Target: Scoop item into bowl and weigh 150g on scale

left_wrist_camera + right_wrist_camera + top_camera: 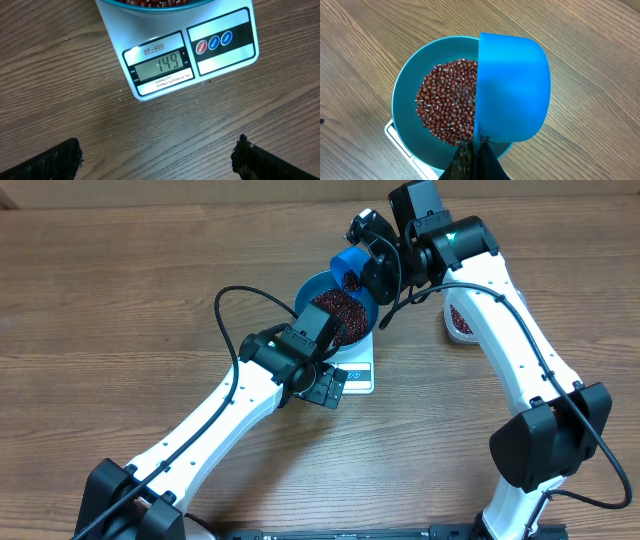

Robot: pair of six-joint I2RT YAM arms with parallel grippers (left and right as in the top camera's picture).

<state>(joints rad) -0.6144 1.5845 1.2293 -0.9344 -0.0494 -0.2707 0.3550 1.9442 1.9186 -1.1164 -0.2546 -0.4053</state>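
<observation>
On the white scale (360,376), the blue bowl (306,288) sits loaded with beans (340,306), a scoop tipped over it.

From my station, the right gripper (473,152) is clamped tight on the blue scoop (512,90). Its handle is hidden under the fingers, and the cup is turned on its side above the bowl's rim with its flat mouth edge toward the beans. The beans lie heaped in the middle of the bowl, with blue wall showing around them. The left gripper (157,157) hangs with its jaws spread wide and nothing between them, over the bare wooden table (60,75) just in front of the scale's display strip. In the left wrist view the display reads 149. Under the right arm I make out what looks like a clear tub (460,321) with more beans in it, mostly covered by the arm.
</observation>
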